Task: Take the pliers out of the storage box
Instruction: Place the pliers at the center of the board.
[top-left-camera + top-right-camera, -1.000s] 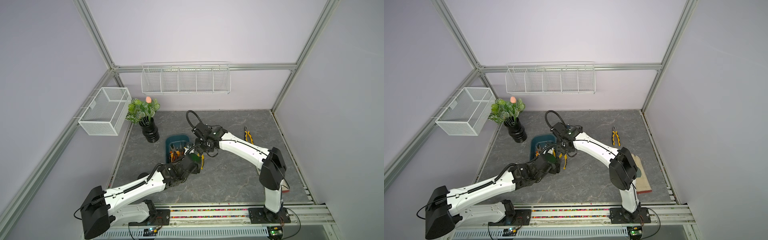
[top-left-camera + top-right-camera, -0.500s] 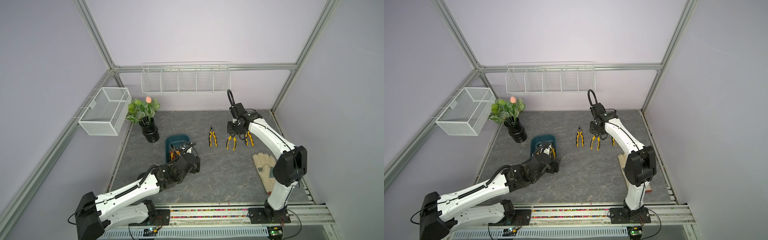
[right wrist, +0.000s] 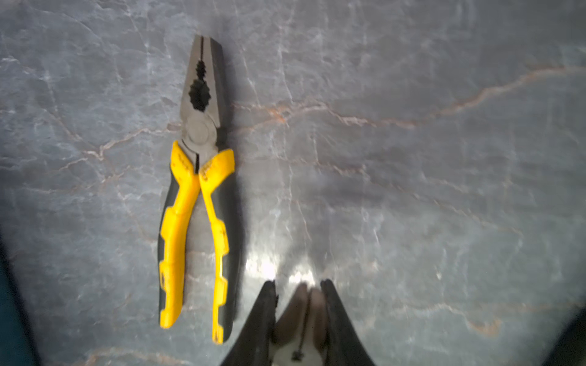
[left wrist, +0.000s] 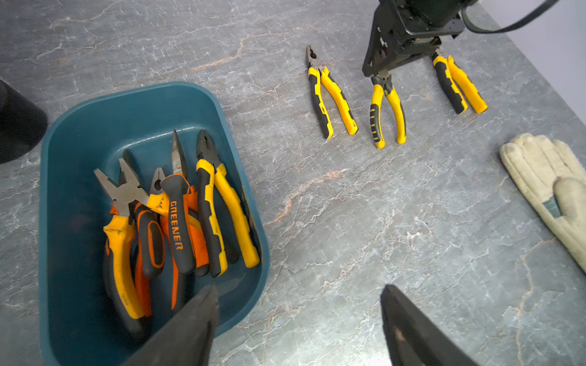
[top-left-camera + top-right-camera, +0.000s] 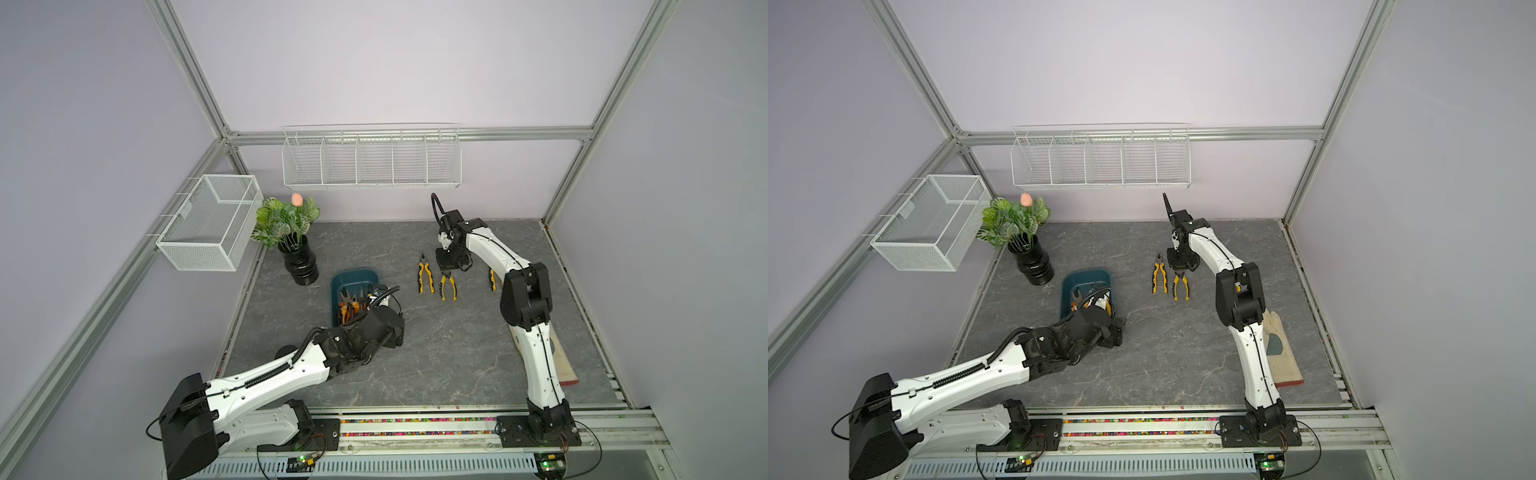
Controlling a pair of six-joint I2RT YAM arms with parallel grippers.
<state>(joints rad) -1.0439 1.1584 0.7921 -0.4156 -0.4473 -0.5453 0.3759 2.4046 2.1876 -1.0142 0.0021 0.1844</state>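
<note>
1. A second ago the right pincer (image 3: 298,285) was over at the storage box (image 4: 63,221) and only two pairs lay on the desk. Now three pairs lie in a row on the desk (image 4: 348,221). Since half a second ago the right arm's elbow has folded in from the desk's right edge.
2. The right pincer is pinching the head of the middle pliers (image 4: 382,85), whose handles are splayed (whether they touch the desk I cannot tell).
3. The left pincer (image 4: 299,287) is spread wide and holds nothing. It hovers at the box's near corner, about where it was.
4. A heap of pliers (image 4: 177,221) lies inside the box.
5. The nearest pliers (image 3: 199,133) and the far pliers (image 4: 464,85) flank the middle pair, none of them touching.
6. Bare desk runs between the box and the row and on to the front rail. The black vase (image 5: 301,266) stands near the box, and the glove (image 4: 545,177) lies toward the right edge.
</note>
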